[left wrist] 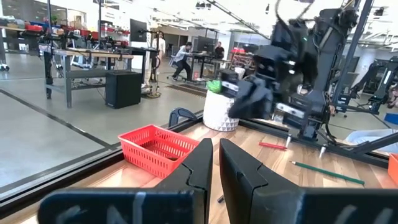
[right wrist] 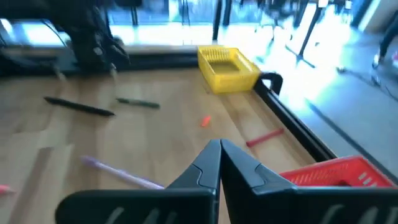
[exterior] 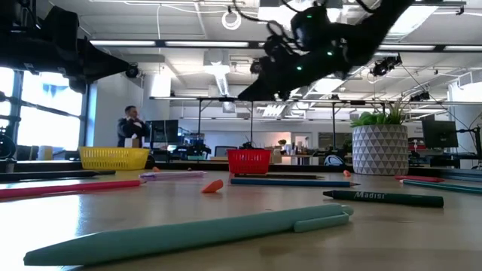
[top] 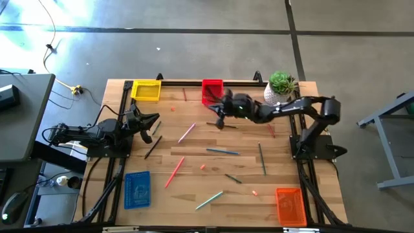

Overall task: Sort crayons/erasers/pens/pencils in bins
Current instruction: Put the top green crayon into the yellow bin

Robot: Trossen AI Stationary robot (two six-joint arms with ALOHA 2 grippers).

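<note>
Right end effector (top: pixel 220 120) fully shut, holding nothing, beside red bin (top: pixel 211 90) at frame's upper centre.

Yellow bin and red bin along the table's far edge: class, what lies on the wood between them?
In the high view, a short red stick lies between the yellow bin and red bin; the rest is bare wood.

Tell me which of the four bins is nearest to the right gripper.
The red bin: the right gripper hangs just beside it; the yellow, blue and orange bins sit at other corners.
</note>
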